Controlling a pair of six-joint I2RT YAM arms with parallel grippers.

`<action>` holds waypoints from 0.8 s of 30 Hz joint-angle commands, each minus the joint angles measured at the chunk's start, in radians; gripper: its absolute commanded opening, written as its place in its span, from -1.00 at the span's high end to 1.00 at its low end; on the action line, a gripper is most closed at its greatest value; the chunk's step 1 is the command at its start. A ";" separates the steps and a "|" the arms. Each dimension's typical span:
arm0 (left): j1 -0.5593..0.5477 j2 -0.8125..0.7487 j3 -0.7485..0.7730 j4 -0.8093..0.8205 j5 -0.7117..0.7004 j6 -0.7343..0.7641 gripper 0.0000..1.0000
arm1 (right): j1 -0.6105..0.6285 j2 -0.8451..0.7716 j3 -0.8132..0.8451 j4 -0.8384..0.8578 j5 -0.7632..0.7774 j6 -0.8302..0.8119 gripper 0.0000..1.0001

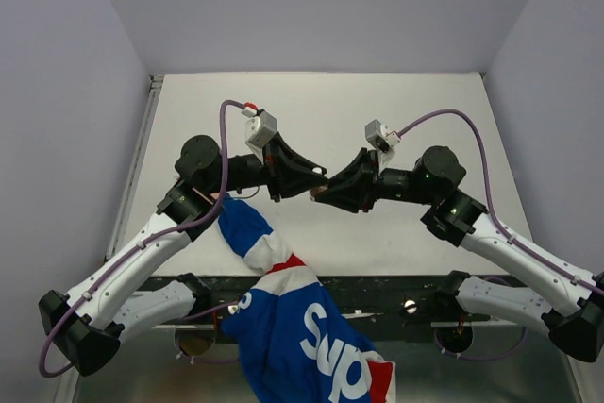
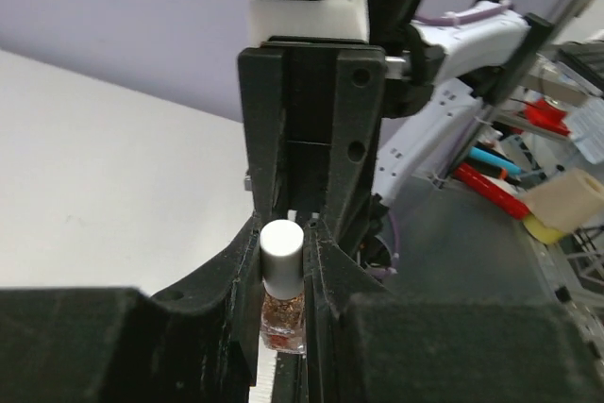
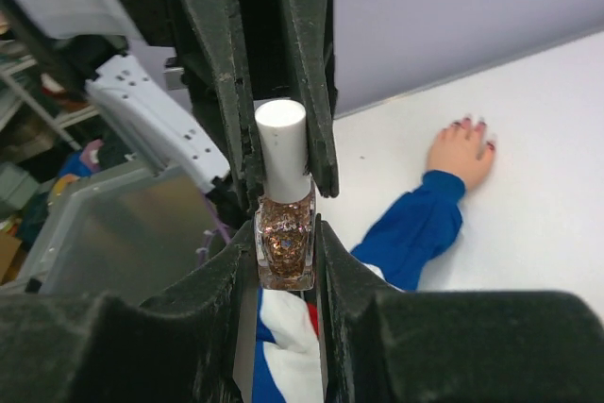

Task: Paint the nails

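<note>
While left hand [image 2: 284, 233] pinches, right hand [image 3: 285, 229] clamps bottle [image 3: 286, 252].

Two robot arms: left arm [image 1: 142, 252], right arm [image 1: 514, 247]. Two grippers: left gripper [image 1: 307, 176], right gripper [image 1: 332, 191]. One polish bottle [image 3: 286, 243] with one white cap [image 3: 282, 143]. One human hand [image 3: 460, 155] in one blue, white and red sleeve [image 3: 411, 228]; at least four red nails [image 3: 467, 122] show. One white worktop [image 1: 321, 120].
</note>
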 commanded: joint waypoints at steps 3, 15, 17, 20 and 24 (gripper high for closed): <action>0.000 0.021 0.011 0.089 0.435 -0.122 1.00 | -0.025 -0.007 0.025 0.306 -0.243 0.132 0.99; 0.002 0.047 0.028 0.189 0.541 -0.208 1.00 | -0.025 0.010 0.070 0.404 -0.363 0.212 0.99; 0.002 0.042 0.037 0.131 0.522 -0.167 0.93 | -0.025 0.005 0.065 0.397 -0.346 0.206 0.99; 0.003 0.028 0.060 0.005 0.460 -0.060 -0.10 | -0.025 0.002 0.066 0.349 -0.307 0.170 0.99; 0.016 -0.004 0.067 -0.080 0.357 0.016 -0.81 | -0.025 -0.009 0.073 0.267 -0.256 0.114 0.99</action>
